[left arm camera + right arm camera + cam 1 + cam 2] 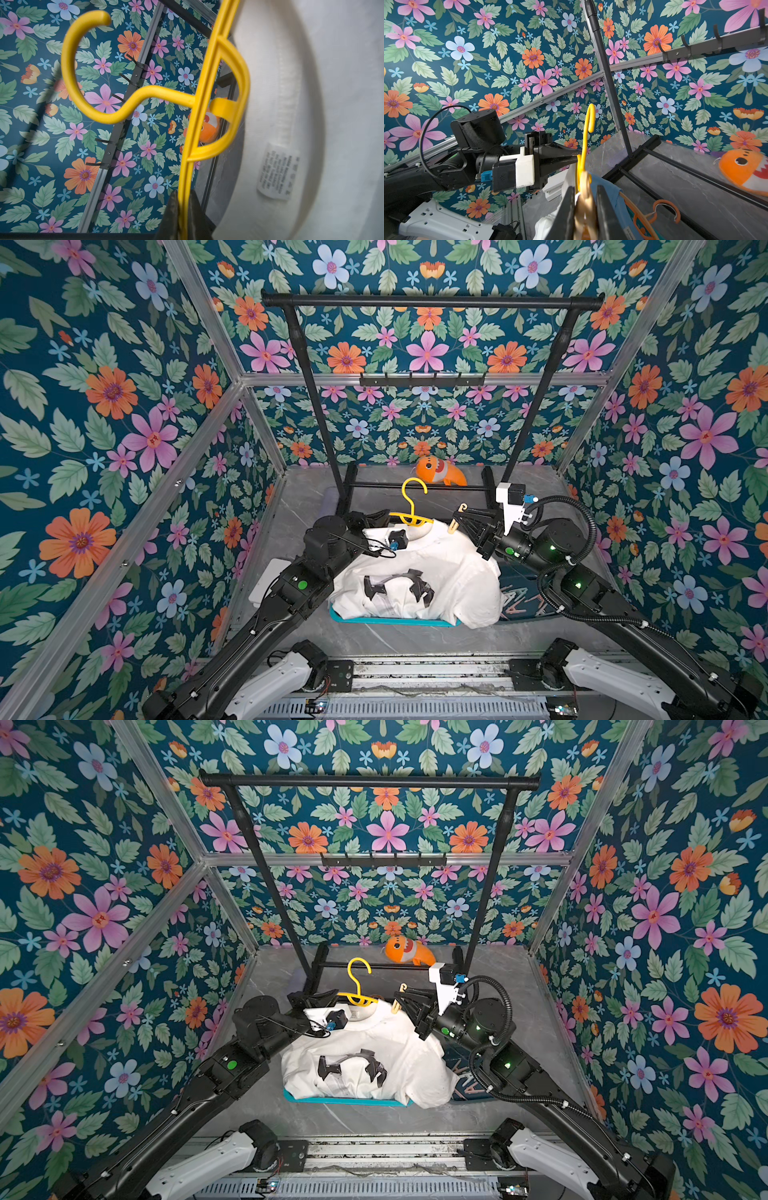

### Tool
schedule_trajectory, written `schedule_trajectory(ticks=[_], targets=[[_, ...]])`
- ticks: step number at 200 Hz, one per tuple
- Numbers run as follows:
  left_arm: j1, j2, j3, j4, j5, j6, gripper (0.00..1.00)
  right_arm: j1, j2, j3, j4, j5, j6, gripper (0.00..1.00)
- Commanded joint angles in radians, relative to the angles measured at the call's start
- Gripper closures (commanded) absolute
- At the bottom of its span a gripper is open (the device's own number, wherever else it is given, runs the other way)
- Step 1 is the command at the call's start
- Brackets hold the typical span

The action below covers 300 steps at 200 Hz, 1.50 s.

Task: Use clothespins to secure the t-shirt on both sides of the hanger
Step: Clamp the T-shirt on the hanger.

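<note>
A white t-shirt (436,572) (374,1048) with a black print lies heaped on a teal tray, with its collar towards the back. A yellow hanger (411,499) (356,977) sticks up out of the collar. My left gripper (388,516) (184,194) is shut on the hanger's (199,99) left arm, beside the collar (276,104). At the shirt's right shoulder my right gripper (457,516) (586,190) is shut on a beige clothespin (453,526) (586,207). One end of the clothespin touches the shoulder fabric next to the hanger (584,149).
A black clothes rack (432,302) stands at the back, its base bar just behind the hanger. An orange fish plush (440,475) lies by the base. A hook rail (419,379) is on the back wall. A blue garment with an orange hanger (664,209) lies under the shirt's right side. The teal tray (390,620) shows at the front.
</note>
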Motion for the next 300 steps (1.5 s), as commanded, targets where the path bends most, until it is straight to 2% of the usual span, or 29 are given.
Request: schedule_trajectory(ticks=[1,94,172,211,300], targets=[[-0.001,-0.002,0.001,0.072,0.021,-0.010,1.00,0.000,-0.006,-0.001,0.022,-0.017,0.009,1.00],[-0.001,-0.007,0.014,0.093,0.018,-0.052,1.00,0.000,0.006,-0.041,0.029,-0.041,0.062,1.00],[-0.001,0.011,0.025,0.091,-0.005,-0.073,1.00,0.000,-0.015,-0.108,0.108,-0.068,0.146,1.00],[-0.001,0.022,0.037,0.077,-0.019,-0.089,1.00,0.002,-0.024,-0.119,0.087,-0.077,0.133,1.00],[-0.001,0.044,0.073,0.048,-0.008,-0.141,1.00,0.002,-0.037,-0.169,0.049,-0.096,0.006,1.00]])
